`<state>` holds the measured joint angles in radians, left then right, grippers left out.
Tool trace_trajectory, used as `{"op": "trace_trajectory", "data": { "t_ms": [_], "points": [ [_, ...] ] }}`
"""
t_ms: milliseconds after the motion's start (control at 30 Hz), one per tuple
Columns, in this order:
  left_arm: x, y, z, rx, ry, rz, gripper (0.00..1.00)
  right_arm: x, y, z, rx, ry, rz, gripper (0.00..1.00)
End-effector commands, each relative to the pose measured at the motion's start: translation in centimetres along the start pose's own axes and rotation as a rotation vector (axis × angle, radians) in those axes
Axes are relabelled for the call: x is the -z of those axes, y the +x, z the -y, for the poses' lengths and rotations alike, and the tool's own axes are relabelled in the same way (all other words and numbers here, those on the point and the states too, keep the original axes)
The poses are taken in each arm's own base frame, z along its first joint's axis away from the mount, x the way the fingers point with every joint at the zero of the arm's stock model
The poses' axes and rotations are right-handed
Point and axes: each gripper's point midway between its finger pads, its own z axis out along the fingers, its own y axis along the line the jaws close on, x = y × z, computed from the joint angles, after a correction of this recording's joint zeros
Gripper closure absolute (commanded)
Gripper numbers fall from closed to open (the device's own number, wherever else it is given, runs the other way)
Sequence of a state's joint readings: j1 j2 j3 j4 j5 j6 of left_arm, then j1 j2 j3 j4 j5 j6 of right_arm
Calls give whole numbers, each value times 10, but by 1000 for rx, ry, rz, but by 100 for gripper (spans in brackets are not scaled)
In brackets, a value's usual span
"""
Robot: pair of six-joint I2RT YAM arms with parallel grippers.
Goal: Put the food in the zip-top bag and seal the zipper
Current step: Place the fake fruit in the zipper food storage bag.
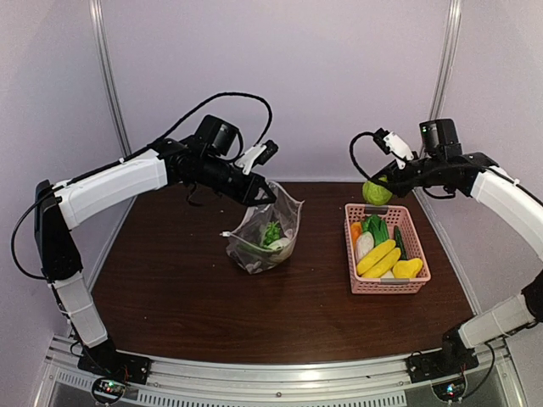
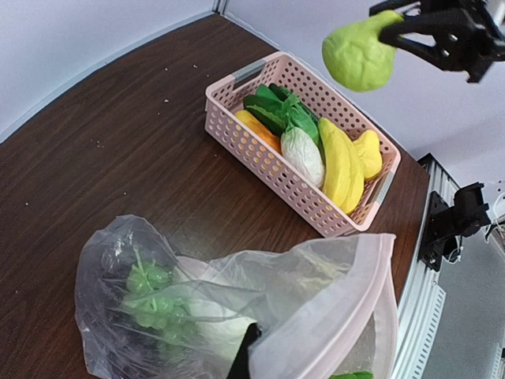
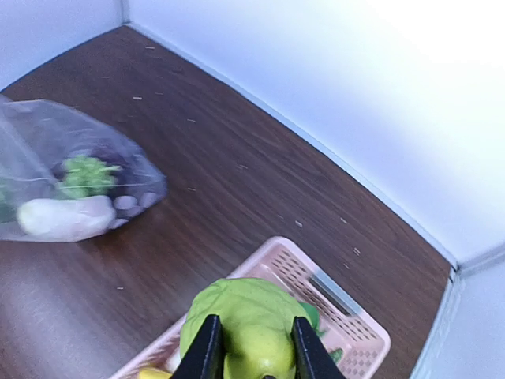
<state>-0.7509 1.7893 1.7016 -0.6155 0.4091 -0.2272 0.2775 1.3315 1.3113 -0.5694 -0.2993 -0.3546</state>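
The right gripper [image 3: 256, 349] clamps the green round fruit [image 3: 237, 308] over the pink basket [image 1: 386, 287]; the left gripper [image 1: 265, 192] pinches the zip-top bag [image 1: 273, 227] at its rim.

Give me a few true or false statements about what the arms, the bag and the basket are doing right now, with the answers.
1. The right gripper holds a green fruit above the basket. True.
2. The bag lies flat and empty on the table. False: the left gripper holds its mouth edge up, and green grapes and a white radish are inside.
3. The bananas are in the basket. True.
4. In the top view the basket sits to the left of the bag. False: it sits to the right of the bag.
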Motion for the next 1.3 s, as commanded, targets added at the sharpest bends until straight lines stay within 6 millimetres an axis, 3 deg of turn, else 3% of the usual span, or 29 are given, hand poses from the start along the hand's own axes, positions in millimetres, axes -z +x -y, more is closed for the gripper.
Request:
{"op": "trace_trajectory", "data": {
  "t_ms": [0,100,400,600,733,933,1033,1133,1200,1267],
  "points": [
    [1,-8,-1,-17,25,36,100,26,-32,-97,189,-318,146,86],
    [-2,-6,2,-23,51,29,100,39,-53,-140,233,-491,179,85],
    [-4,-6,-3,-18,61,24,100,67,-93,-237,421,-771,205,85],
    [-3,-4,-2,-11,73,22,100,44,-93,-277,551,-720,150,85],
    [-2,-5,1,-9,86,23,100,16,-91,-283,615,-621,105,87],
    [0,-5,2,-5,88,22,100,-14,-106,-263,593,-438,92,87],
    [1,-5,2,-1,89,23,100,-24,-102,-256,615,-383,71,86],
    [2,-5,3,-2,90,23,100,-37,-88,-249,642,-331,19,79],
    [2,-5,3,-2,90,25,100,-38,-82,-249,649,-338,-2,63],
    [3,-5,3,-2,88,24,100,-30,-82,-254,645,-377,7,55]
  ]
}}
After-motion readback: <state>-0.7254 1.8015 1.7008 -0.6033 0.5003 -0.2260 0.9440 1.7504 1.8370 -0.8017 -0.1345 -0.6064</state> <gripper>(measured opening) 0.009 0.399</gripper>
